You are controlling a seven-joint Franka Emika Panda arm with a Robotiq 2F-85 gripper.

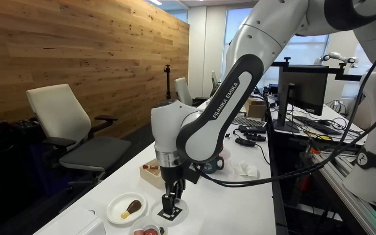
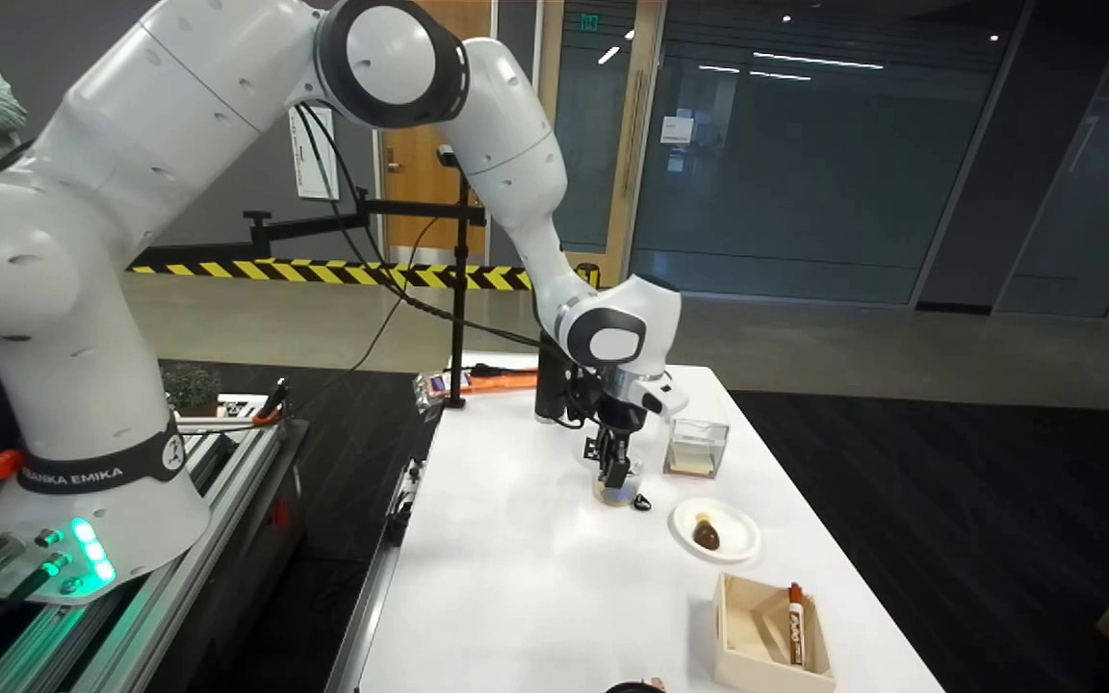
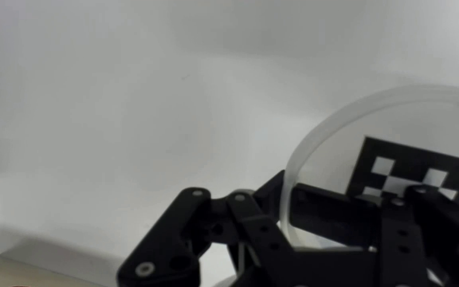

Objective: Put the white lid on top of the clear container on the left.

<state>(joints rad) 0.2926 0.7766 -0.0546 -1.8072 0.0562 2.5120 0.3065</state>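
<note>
1. Container [image 1: 135,226]: clear, reddish bits [image 1: 151,232] inside, bottom edge of an exterior view, partly cut off.
2. White box [image 1: 77,225]: same view, bottom left, cut off too.
3. Lid [image 3: 397,159]: round, translucent, square black-and-white patch [image 3: 373,147] on top. Shows just beyond container; over it or beside it, can't tell.
4. Gripper [image 3: 287,205]: closed down, pinching lid rim, one finger inside rim, one outside. Whether lid touches table [image 1: 233,209], can't tell.
5. Plate [image 1: 120,203]: white, round, near lid; brown lump [image 1: 133,207] on it.
6. Tan box [image 1: 150,179]: past plate; pen [image 2: 795,626] in it, seen in both exterior views.
7. Mug [image 1: 211,167]: dark, partly behind arm [image 1: 227,107]. Crumpled tissue [image 1: 245,169] near it.
8. Keyboard [image 1: 249,121]: farther down table.
9. Chair [image 1: 95,153]: pale back, dark seat, beside table.
10. Monitor [image 1: 300,93]: dark, well apart from lid.
11. Second arm [image 1: 338,58]: small, way back.
</note>
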